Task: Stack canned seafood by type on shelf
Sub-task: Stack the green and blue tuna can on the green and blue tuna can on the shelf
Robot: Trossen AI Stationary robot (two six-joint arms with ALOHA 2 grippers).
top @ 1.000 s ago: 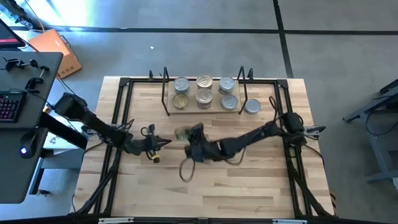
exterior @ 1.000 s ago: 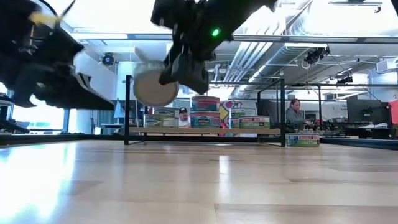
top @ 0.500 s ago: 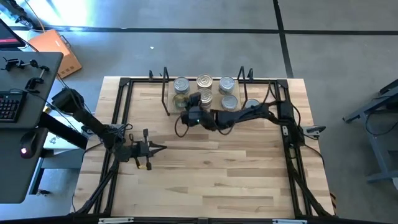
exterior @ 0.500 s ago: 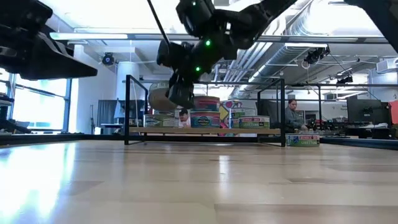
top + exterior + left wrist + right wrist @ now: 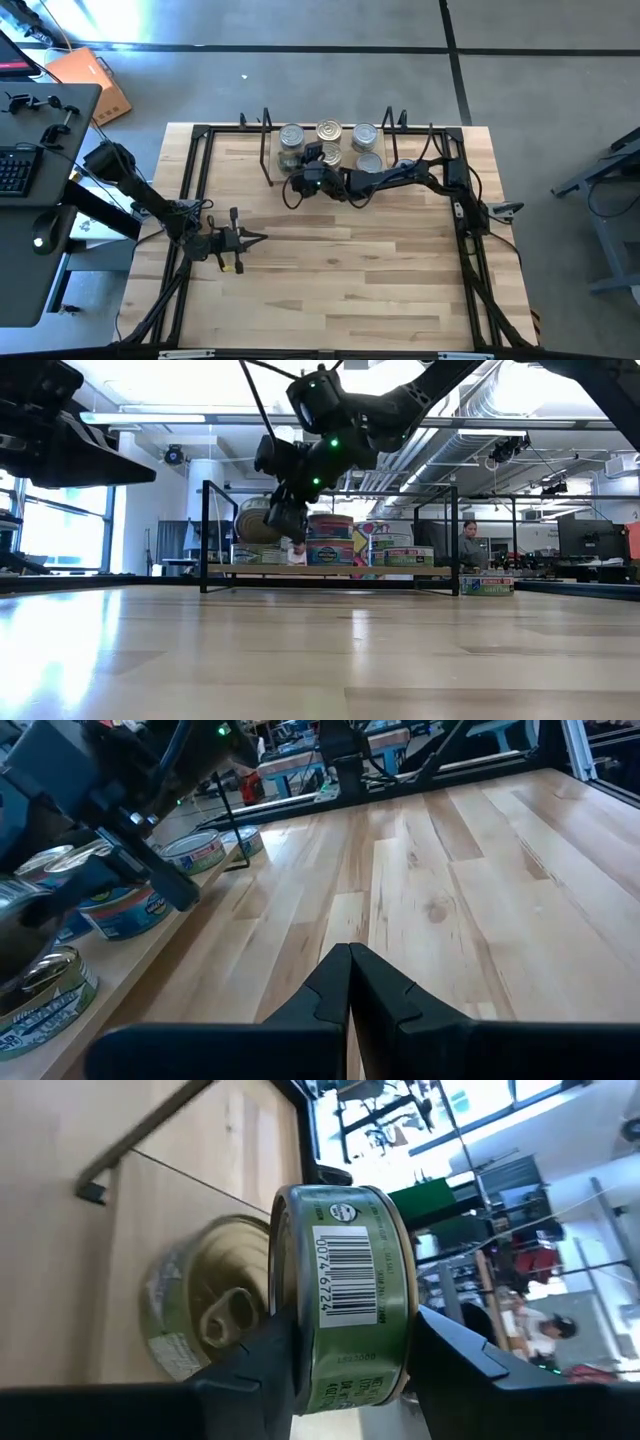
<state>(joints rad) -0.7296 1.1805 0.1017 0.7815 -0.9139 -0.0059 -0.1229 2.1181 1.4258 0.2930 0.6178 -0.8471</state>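
Note:
The shelf (image 5: 345, 182) stands at the table's far middle, a light board between black uprights, with several round tins (image 5: 328, 130) on it. My right gripper (image 5: 283, 515) is shut on a green-labelled tin (image 5: 340, 1310) over the shelf's front left. Just beneath that tin, a gold tin with a ring pull (image 5: 205, 1320) sits on the board. Whether the two tins touch, I cannot tell. My left gripper (image 5: 256, 238) hovers shut and empty over the table's left half, and its joined fingers (image 5: 350, 982) point across bare wood. My right gripper pinches the tin between its two fingers (image 5: 445, 1365), one on each flat end. The label wall with the barcode (image 5: 335, 1275) faces the wrist. The fingers come nearly level from the table's right side. The tin hangs clear of the board, its gold end (image 5: 258, 520) tilted.
One more tin (image 5: 487, 586) stands on the table just right of the shelf. A black metal frame (image 5: 190, 190) runs along the table's edges. A person (image 5: 470, 545) sits in the room behind. Bare wood fills the table's near half.
My right gripper has carried the tin from the table's middle toward the far edge, to the shelf's front left, at about the same height. My left gripper has drawn back a little toward the table's left edge, staying shut, and has since kept still.

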